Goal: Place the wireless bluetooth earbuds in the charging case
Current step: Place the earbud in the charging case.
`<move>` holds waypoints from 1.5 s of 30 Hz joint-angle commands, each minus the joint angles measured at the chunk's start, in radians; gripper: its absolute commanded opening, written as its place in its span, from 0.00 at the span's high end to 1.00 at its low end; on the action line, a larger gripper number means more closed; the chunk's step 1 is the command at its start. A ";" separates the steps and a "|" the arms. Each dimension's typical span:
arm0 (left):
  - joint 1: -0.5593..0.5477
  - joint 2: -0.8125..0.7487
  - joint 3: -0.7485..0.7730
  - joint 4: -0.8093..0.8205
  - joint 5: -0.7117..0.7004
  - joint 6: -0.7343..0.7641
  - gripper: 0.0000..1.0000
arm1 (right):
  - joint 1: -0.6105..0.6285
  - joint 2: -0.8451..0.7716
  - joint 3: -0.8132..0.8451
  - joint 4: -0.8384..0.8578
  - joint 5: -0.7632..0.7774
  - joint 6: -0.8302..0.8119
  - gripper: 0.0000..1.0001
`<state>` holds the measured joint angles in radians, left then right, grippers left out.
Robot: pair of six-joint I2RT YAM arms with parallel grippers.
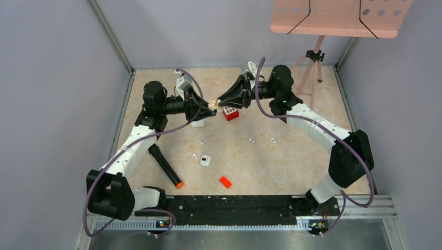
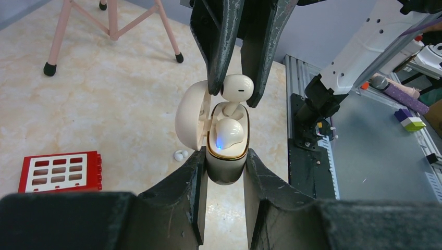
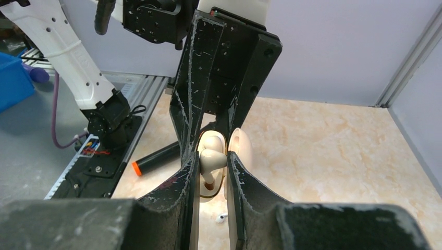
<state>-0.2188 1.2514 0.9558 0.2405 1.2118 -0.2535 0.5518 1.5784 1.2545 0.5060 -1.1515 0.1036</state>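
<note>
Lying nearest the surface's front edge: orange-red chip, black marker. Mid-surface: tiny white pieces, too small to identify. Farther back: left gripper clenched on the open charging case; right gripper pinching one earbud, stem dipping into the case. Seated earbud, blue-lit, shows in the wrist views only; the top view gives a cream speck.

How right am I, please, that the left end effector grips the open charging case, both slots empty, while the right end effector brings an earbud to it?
One slot is already filled: the left wrist view shows a seated earbud glowing blue in the charging case. Otherwise right: left end effector grips it, right end effector brings the second earbud.
</note>
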 commanded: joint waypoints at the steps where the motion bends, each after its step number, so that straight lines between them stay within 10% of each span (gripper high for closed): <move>1: -0.002 -0.041 0.037 0.051 0.013 -0.003 1.00 | 0.017 -0.049 -0.007 0.010 0.006 -0.042 0.96; 19: -0.001 -0.036 0.028 0.086 0.002 -0.010 1.00 | 0.030 -0.045 0.006 -0.129 0.012 -0.149 0.91; 45: 0.001 -0.070 0.009 0.241 -0.041 -0.079 1.00 | 0.027 -0.088 -0.039 0.068 0.155 0.097 0.89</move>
<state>-0.2180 1.2198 0.9401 0.3897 1.1767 -0.3168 0.5674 1.5204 1.1988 0.5690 -1.0107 0.1879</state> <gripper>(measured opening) 0.321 0.193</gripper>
